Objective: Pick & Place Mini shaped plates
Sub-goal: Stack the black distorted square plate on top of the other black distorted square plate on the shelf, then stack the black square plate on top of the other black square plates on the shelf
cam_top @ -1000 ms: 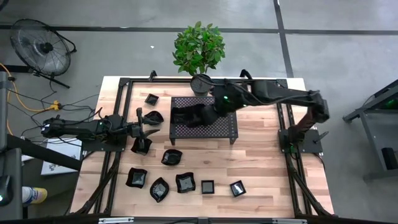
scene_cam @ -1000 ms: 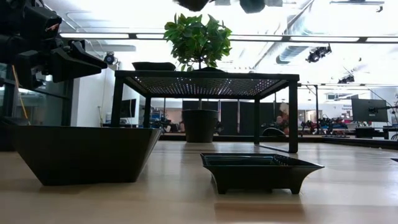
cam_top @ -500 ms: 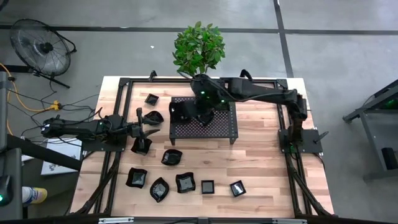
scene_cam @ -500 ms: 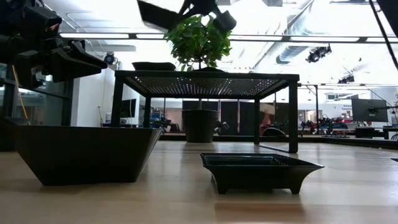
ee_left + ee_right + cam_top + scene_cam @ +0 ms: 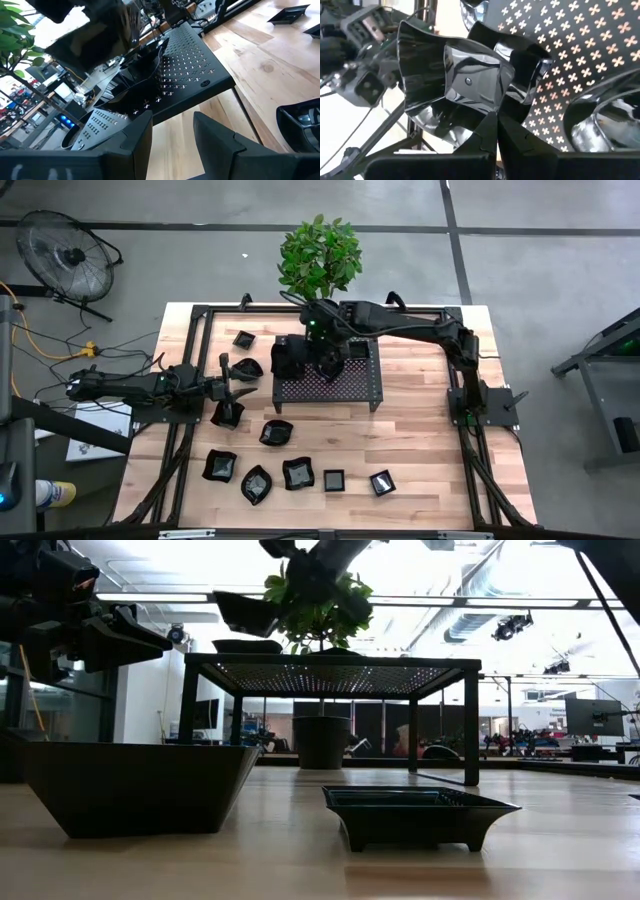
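Observation:
A glossy black wavy-edged mini plate (image 5: 452, 75) hangs over the left end of the black perforated rack (image 5: 355, 385), with my right gripper (image 5: 496, 131) shut on it. In the low view this plate (image 5: 245, 612) is above the rack top (image 5: 330, 665). Other plates sit on the rack (image 5: 520, 65), one of which shows in the low view (image 5: 247, 645). Several more plates lie on the wooden table (image 5: 276, 433). At the table's left, my left gripper (image 5: 172, 132) stands open and level with nothing between its fingers. My right gripper pinches the plate's rim (image 5: 487, 116) between its two shut fingers, at one edge. The fingers slant down from the table's right. The plate is lifted clear of the rack and tilted, its hollow side turned toward the wrist.
A potted plant (image 5: 320, 255) stands at the table's far edge behind the rack. Plates are scattered at the near left (image 5: 256, 484) and near middle (image 5: 381, 482). A large dish (image 5: 140, 785) and a flat square one (image 5: 415, 810) sit close to the low camera.
My right gripper has carried the plate toward the table's left edge and downward over the rack, rolling its wrist as it went. In the low view the plate has come down into sight and hangs just above the rack's left end.

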